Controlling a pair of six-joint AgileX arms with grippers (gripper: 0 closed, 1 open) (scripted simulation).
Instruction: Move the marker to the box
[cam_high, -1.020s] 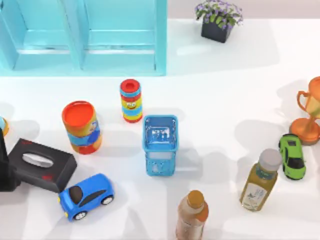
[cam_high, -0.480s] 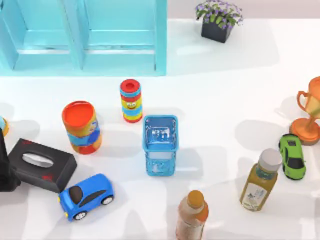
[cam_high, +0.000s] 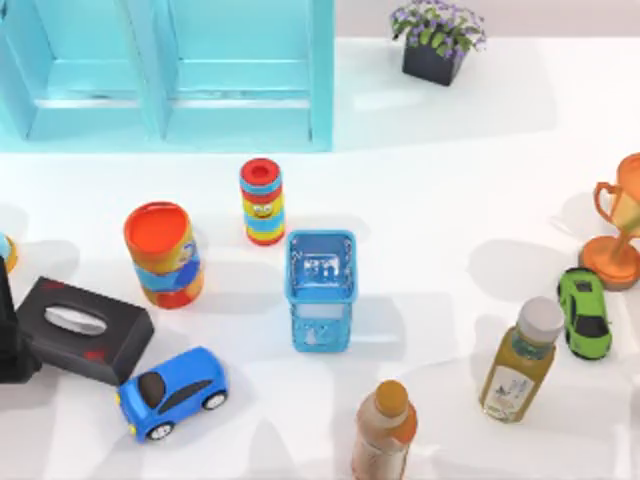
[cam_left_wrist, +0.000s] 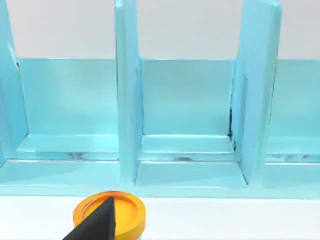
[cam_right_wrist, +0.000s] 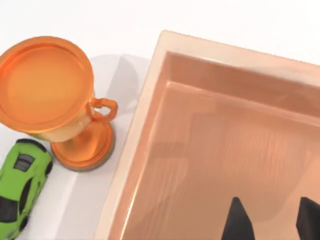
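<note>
Desk (cam_high: 450, 200) items unmoved since a second ago; our right gripper (cam_right_wrist: 270, 222) hung over the orange box (cam_right_wrist: 150, 90), jaws apart, empty, delivery seemingly done; left gripper (cam_left_wrist: 96, 225) parked facing the shelf (cam_left_wrist: 190, 100).

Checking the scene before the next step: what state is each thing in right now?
box: open-topped.
right gripper: open, holding nothing, over the box's inside.
left gripper: by the blue shelf, above an orange disc.
trophy: upright.
green car: on its wheels.
blue car: on its wheels.
grey-capped bottle: upright, capped.
orange-capped bottle: upright, capped.
blue basket: upright, top open.
orange-lidded can: upright, lid on.
</note>
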